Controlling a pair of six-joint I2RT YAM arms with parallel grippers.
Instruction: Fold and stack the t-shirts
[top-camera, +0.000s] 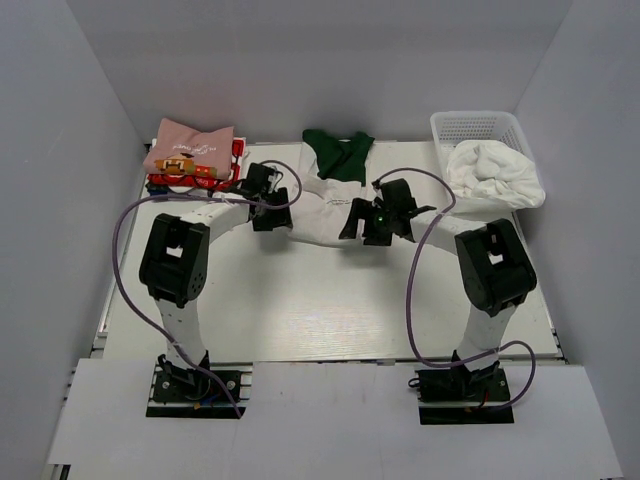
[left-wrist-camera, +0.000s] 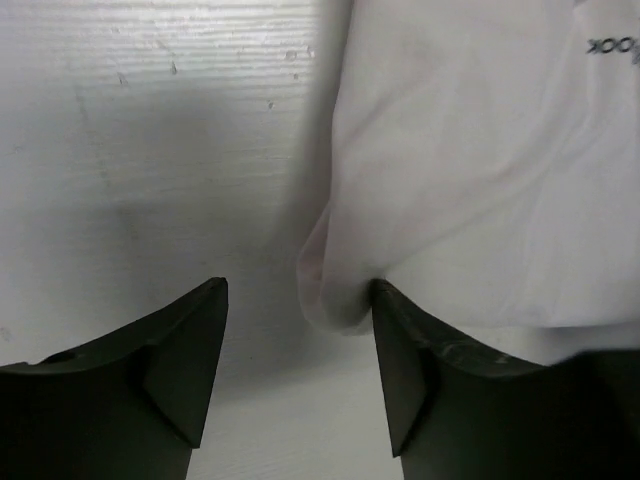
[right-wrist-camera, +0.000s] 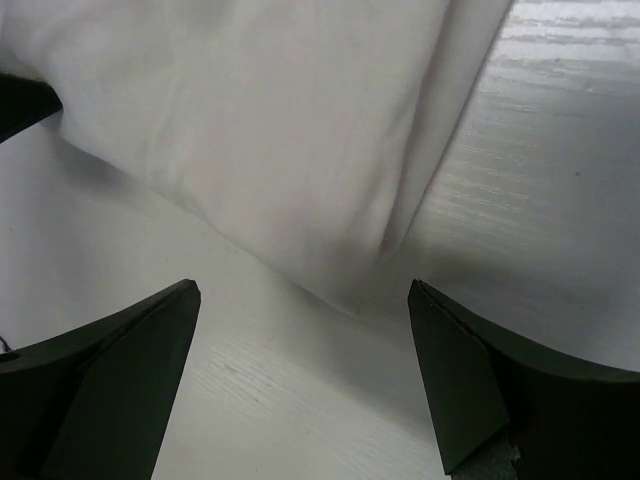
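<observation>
Shirt in work: the off-white t-shirt (top-camera: 322, 205) with dark green sleeves lies on the bench (top-camera: 320, 300), far of centre, between the two arms. Its green end is bunched toward the back wall.
Other shirts: a pink folded shirt (top-camera: 190, 148) tops a small pile at the far left corner, with red showing under it. White cloth (top-camera: 495, 172) fills the basket (top-camera: 440, 125) at far right.
Left pincer (left-wrist-camera: 300, 284): spread, low over the bench at the shirt's left near corner. The rounded fold of cloth lies against the inner face of one finger (left-wrist-camera: 400, 350); nothing is pinched.
Right pincer (right-wrist-camera: 305, 286): spread wide, with the shirt's right near corner lying between the fingers and not gripped.
Handling: light, soft and limp, by its look. It will sag and crease wherever it is unsupported, and a single layer may slip out of a shallow pinch.
Where to grip: the two near corners, one in each pincer, taking every layer of the folded edge so the hem lifts evenly.
Risk: a grip that catches only the top layer would probably pull the fold open; uneven lifting would skew it.
</observation>
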